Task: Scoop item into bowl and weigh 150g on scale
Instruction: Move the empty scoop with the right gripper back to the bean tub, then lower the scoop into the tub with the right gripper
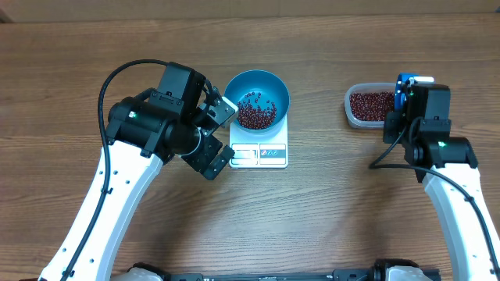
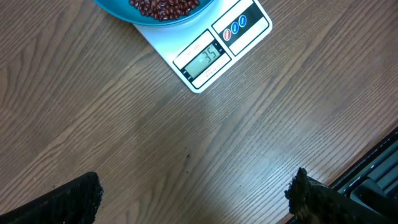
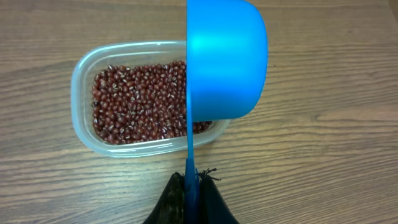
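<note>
Loosely heaped red-brown beans in bowl.

My left end effector gapes wide beside the scale, where the blue bowl holds beans; my right end effector grips the scoop by the tub.

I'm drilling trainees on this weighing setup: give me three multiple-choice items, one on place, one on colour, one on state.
1. Where is the bowl? A on the scale B on the floor C held in the air
2. What colour is the scoop? A white B blue C red
3. The left gripper is: A open and empty B shut on the scoop C shut on the bowl
Answers: A, the bowl sits on the scale; B, the scoop is plainly blue; A, its fingers stand apart, nothing between.
</note>
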`<state>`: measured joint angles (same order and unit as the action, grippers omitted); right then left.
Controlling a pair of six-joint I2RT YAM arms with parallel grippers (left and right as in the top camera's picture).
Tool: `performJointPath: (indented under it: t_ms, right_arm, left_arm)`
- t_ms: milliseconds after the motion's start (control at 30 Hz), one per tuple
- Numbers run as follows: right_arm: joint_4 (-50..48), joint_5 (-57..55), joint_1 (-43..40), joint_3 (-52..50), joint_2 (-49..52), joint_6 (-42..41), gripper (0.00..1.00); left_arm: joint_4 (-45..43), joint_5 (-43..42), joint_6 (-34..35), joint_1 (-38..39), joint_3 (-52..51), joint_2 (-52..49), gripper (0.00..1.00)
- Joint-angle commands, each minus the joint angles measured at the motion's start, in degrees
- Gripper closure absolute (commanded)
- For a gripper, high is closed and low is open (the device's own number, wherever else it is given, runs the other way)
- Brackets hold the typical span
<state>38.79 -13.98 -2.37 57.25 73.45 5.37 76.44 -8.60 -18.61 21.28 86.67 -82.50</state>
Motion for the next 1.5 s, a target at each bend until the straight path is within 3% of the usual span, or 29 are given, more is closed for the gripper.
performJointPath:
  t_ms: [0,667,1467]
  right_arm:
    - [0.7,-1.0,0.2,1.7,2.9,0.5,0.96]
    - [2.1,-11.7,4.9,1.7,6.9,2.7,0.96]
    - [2.1,-10.3,7.4,1.7,13.6,4.8,0.96]
  left_arm:
    - [-0.2,-1.1,-1.3,-0.3,-0.3,0.8,0.0]
    - [-0.2,-1.1,-1.3,-0.3,-0.3,0.8,0.01]
    - [-0.2,-1.1,-1.3,-0.3,-0.3,0.8,0.01]
